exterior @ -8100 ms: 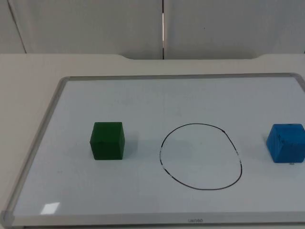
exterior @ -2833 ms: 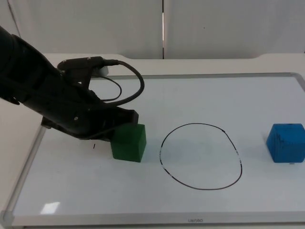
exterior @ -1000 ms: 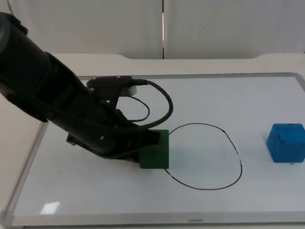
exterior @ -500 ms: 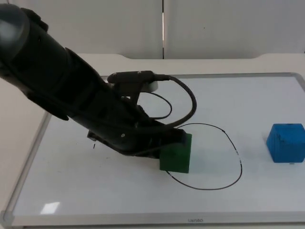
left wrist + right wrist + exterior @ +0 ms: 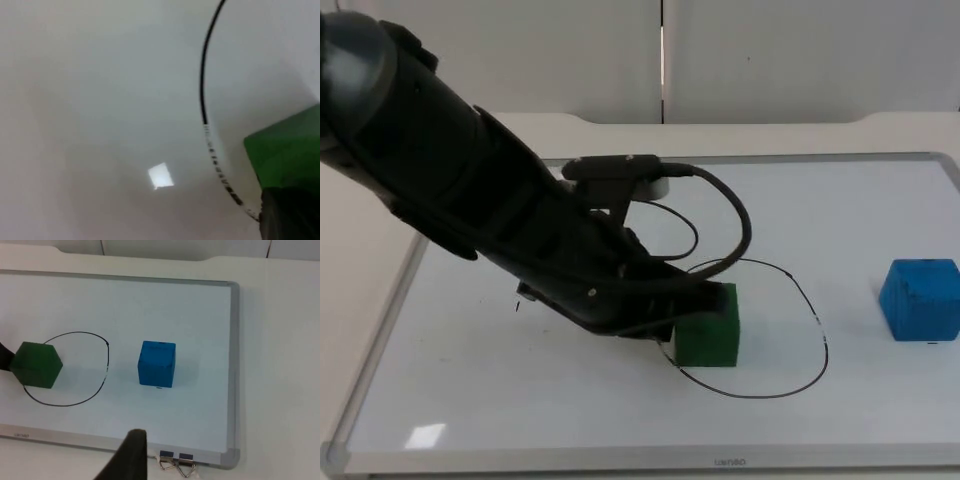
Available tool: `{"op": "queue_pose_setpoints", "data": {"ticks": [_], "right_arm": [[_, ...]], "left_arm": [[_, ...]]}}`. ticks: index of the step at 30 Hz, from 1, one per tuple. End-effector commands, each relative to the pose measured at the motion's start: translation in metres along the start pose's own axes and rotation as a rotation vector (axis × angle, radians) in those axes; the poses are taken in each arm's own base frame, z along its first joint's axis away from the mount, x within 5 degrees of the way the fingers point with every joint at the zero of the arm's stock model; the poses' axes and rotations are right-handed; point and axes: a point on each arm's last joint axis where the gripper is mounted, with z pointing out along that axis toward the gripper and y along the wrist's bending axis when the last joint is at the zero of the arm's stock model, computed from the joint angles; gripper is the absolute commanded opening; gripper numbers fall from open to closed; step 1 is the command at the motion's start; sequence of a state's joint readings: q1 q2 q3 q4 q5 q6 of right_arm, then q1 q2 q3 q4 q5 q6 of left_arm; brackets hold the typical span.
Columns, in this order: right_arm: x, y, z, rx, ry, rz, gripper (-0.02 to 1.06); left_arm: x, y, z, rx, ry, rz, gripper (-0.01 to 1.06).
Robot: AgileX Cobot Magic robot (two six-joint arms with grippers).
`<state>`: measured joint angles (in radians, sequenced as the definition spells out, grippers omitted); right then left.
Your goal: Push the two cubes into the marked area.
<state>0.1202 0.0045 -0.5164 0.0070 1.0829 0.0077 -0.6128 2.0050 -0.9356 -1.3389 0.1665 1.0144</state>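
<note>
Across the circle's left edge, the green cube [image 5: 708, 325] has now slid inside, pushed by the left gripper [image 5: 665, 310]. Whether its fingers are open, I cannot tell. Far right, the blue cube [image 5: 919, 299] hasn't budged.

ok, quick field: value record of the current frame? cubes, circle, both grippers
green cube: just inside the drawn circle's left edge
blue cube: outside the circle, to its right, near the board edge
drawn circle: black outline on the whiteboard
left gripper: against the green cube's left side, pushing
right gripper: waiting off the board's near edge
done: blue cube not yet pushed
</note>
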Motion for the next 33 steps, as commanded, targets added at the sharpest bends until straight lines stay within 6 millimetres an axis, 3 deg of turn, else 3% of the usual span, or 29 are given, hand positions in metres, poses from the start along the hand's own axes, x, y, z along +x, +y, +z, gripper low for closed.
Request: {"op": "queue_pose_setpoints", "data": {"ticks": [1, 19, 24, 25, 33], "right_arm": [[0.0, 0.0, 0.0, 0.003, -0.01, 0.004, 1.05], [0.0, 0.0, 0.0, 0.003, -0.01, 0.004, 1.05], [0.0, 0.0, 0.0, 0.003, -0.01, 0.004, 1.05], [0.0, 0.0, 0.0, 0.003, -0.01, 0.004, 1.05], [0.0, 0.0, 0.0, 0.003, -0.01, 0.004, 1.05]], "left_arm": [[0.0, -0.006, 0.0, 0.013, -0.002, -0.007, 0.0], [-0.003, -0.003, -0.003, 0.009, -0.009, 0.025, 0.0], [-0.03, 0.009, -0.043, 0.021, -0.122, 0.026, 0.0], [-0.03, 0.009, -0.043, 0.021, -0.122, 0.026, 0.0], [-0.059, -0.002, -0.125, 0.037, -0.353, 0.127, 0.0]]}}
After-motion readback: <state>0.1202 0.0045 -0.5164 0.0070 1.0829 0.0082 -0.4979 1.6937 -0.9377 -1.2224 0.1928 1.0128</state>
